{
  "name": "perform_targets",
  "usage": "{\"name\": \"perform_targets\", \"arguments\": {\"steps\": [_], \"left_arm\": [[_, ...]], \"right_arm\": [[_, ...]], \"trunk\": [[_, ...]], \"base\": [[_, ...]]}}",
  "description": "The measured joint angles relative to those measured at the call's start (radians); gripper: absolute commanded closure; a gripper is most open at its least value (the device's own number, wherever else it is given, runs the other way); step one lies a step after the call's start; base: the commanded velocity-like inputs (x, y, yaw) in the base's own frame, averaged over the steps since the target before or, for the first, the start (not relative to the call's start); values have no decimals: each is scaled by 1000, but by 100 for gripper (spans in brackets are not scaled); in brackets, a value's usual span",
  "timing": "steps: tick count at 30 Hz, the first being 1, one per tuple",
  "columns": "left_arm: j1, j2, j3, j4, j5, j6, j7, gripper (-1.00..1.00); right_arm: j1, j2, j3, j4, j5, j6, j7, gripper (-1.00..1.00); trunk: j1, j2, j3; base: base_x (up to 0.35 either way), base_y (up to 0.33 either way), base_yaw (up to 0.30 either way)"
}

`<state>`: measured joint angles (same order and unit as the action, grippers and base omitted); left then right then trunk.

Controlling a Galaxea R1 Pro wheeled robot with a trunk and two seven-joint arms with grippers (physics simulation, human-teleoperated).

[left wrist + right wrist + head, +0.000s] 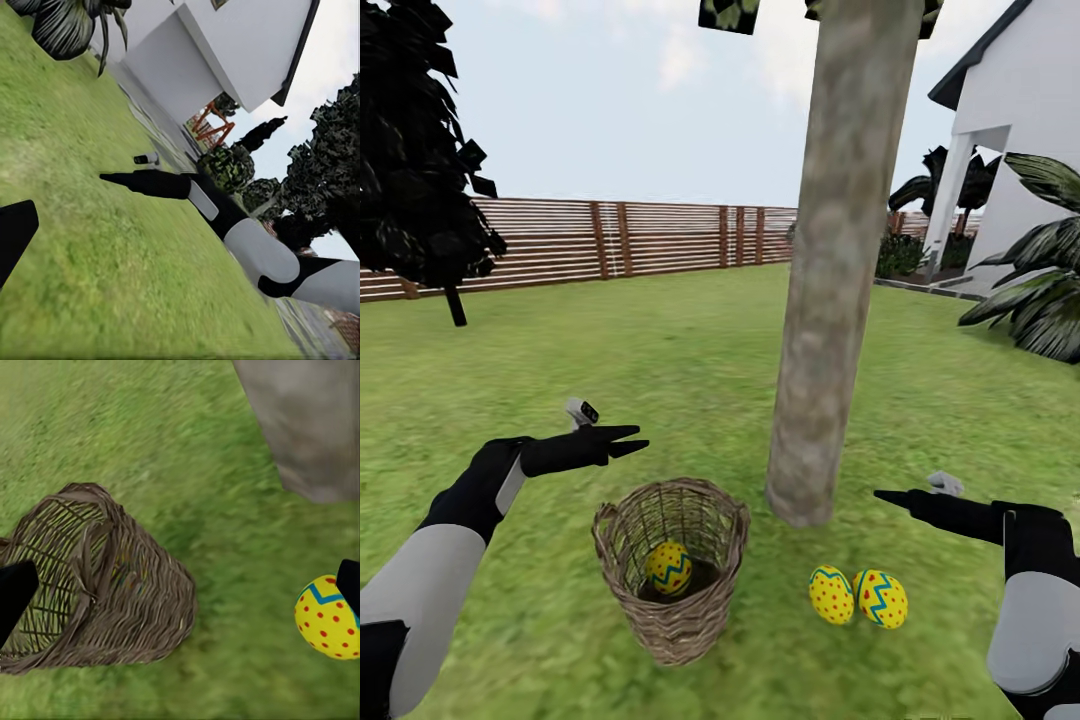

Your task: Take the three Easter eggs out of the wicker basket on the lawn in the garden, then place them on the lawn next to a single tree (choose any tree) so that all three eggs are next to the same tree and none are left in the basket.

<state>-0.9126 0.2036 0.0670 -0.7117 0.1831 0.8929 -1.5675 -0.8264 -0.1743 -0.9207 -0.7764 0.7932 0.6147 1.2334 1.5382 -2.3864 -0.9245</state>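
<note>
Head view: one egg (669, 567) left in the wicker basket (672, 570).
My open left gripper (628, 441) might tip it.

Eggs: three. One (669, 568) inside basket (672, 625); two on grass, pair touching, at 3 o'clock from basket: (831, 594) and (882, 598). Basket: one. Thick pale trunk (840, 270): one, 12 o'clock from egg pair. Grippers: two, left (628, 441), right (890, 497).

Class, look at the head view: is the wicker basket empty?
No, one Easter egg lies inside the wicker basket.
</note>
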Motion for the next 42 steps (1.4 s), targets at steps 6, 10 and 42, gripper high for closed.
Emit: {"name": "perform_targets", "arguments": {"steps": [6, 10, 42], "left_arm": [[0, 0, -1, -1, 0, 0, 0, -100], [0, 0, -1, -1, 0, 1, 0, -100], [0, 1, -4, -2, 1, 0, 0, -100]], "right_arm": [[0, 0, 0, 0, 0, 0, 0, -100], [0, 0, 0, 0, 0, 0, 0, -100], [0, 2, 0, 6, 0, 0, -3, -100]], "trunk": [[0, 0, 7], [0, 0, 12], [0, 0, 46]], "base": [[0, 314, -227], [0, 315, -227], [78, 292, -199]]}}
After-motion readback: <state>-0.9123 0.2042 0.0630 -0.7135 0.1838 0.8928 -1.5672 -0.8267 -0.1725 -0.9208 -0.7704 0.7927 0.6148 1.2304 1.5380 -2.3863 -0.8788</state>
